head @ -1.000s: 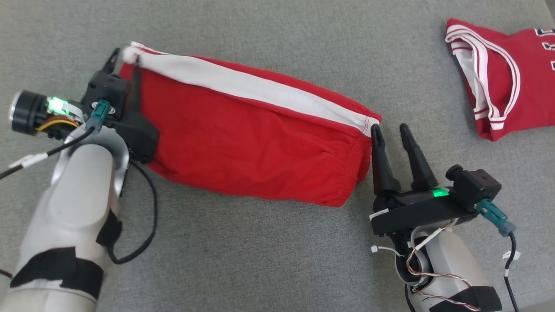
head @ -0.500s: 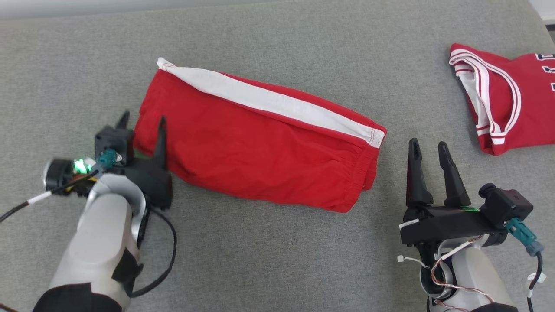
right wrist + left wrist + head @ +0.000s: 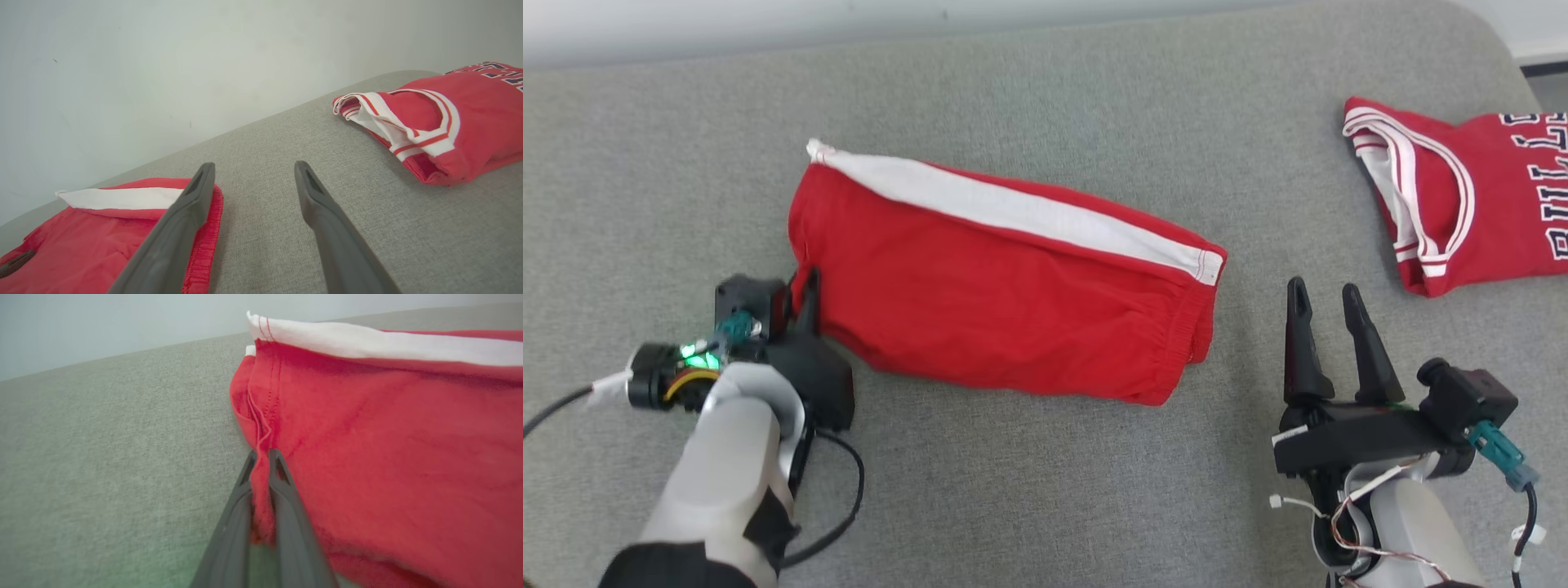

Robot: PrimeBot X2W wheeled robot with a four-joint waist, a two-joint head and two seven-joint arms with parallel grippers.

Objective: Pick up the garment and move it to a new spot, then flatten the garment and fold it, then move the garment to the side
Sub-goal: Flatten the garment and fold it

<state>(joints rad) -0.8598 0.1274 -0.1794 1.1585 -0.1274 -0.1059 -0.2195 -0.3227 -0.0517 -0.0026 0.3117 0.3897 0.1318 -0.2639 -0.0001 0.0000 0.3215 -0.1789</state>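
The garment (image 3: pixel 1005 286), red shorts with a white side stripe, lies folded near the middle of the grey cushion (image 3: pixel 1045 490). Its long axis runs left to right, and the left end is slanted a little toward the cushion's far edge. The stripe runs along the far long side, and the gathered waistband forms the right end.

The left gripper (image 3: pixel 809 287) sits at the near left corner of the shorts. Its jaws are pinched together on a fold of the red hem, which the left wrist view shows caught between the fingers. The right gripper (image 3: pixel 1322 291) stands wide and empty just off the waistband end, apart from the cloth, with its fingers pointing toward the far edge.

Since the left arm holds one end, any lift or drag would likely run along that long axis, and the right arm would need to close in on the waistband.

A red jersey (image 3: pixel 1478 204) rests well apart by the far right corner, which is rounded. A pale wall (image 3: pixel 163 61) rises behind the far edge.
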